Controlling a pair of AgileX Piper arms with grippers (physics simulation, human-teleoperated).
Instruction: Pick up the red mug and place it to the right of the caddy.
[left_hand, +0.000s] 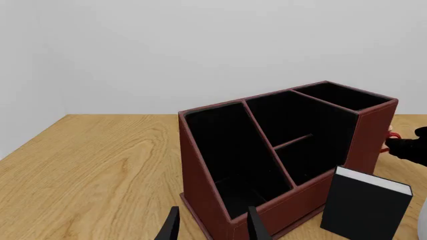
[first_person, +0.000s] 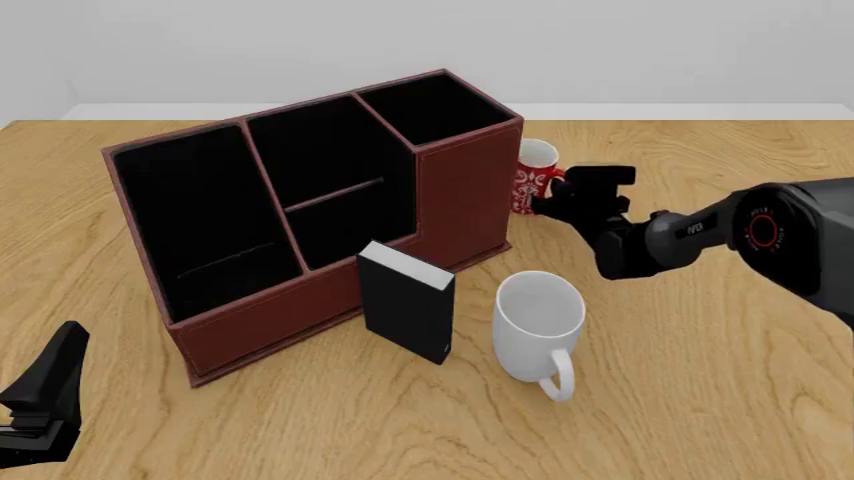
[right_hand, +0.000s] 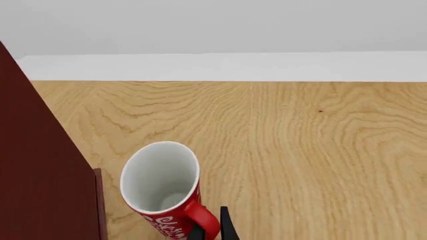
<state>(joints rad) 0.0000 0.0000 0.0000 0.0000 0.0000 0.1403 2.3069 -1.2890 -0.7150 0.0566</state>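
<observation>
Beside the caddy (first_person: 461, 190), right end effector (first_person: 567, 200) outstretched, clamped on red mug (first_person: 537, 175) handle.

Upright red mug (first_person: 537, 176) just right of the big reddish-brown caddy (first_person: 461, 185).

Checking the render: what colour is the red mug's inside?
White inside the red mug, clearest in the right wrist view.
</observation>
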